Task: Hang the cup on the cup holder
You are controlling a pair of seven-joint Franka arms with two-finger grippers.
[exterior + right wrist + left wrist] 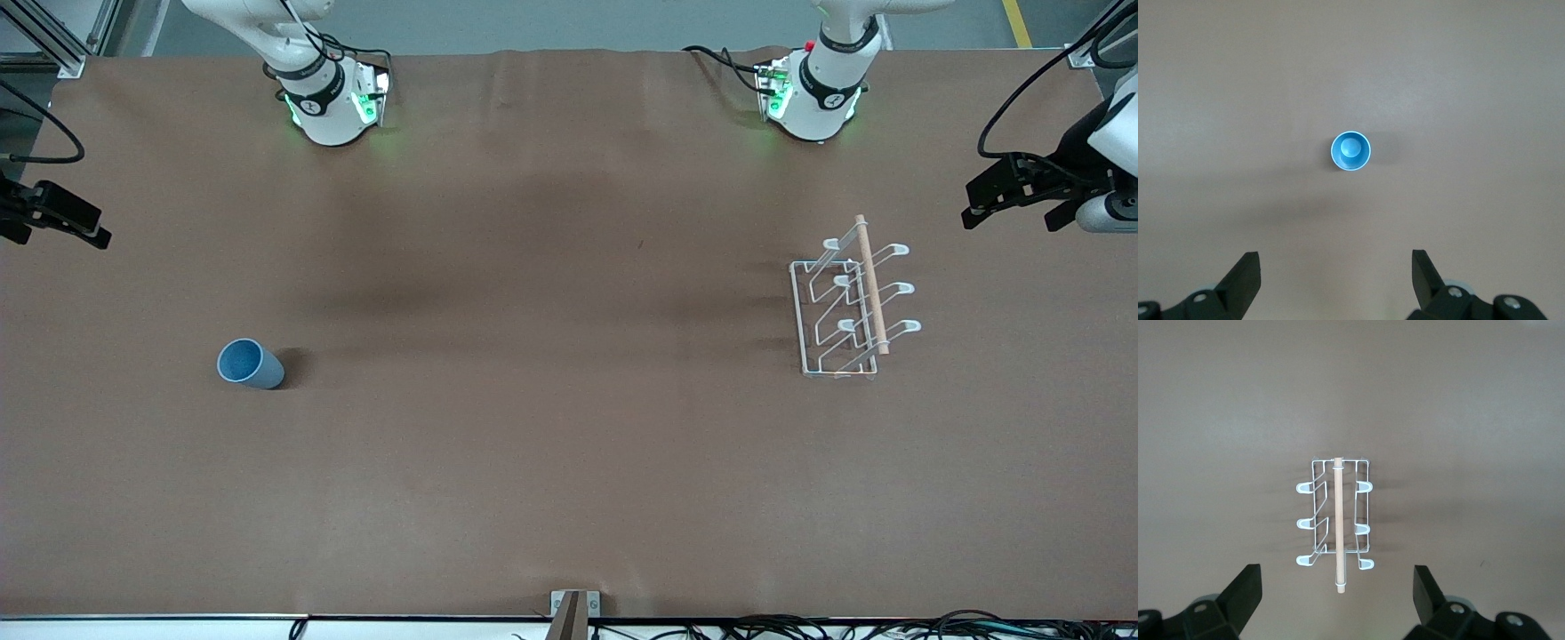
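The blue-grey cup (pixel 251 364) stands upright with its mouth up, toward the right arm's end of the table. It also shows from above in the right wrist view (pixel 1351 151). The white wire cup holder (pixel 849 307) with its wooden rod (pixel 871 284) stands toward the left arm's end, and shows in the left wrist view (pixel 1337 523). My left gripper (pixel 1013 206) (pixel 1337 581) is open and empty, high over the table's edge beside the holder. My right gripper (pixel 55 227) (pixel 1335 263) is open and empty, high over the table's edge at the cup's end.
Brown cloth covers the table (pixel 551 427). The two arm bases (pixel 329 107) (pixel 813 98) stand along the edge farthest from the front camera. A small bracket (pixel 575 609) and cables (pixel 800 627) lie at the nearest edge.
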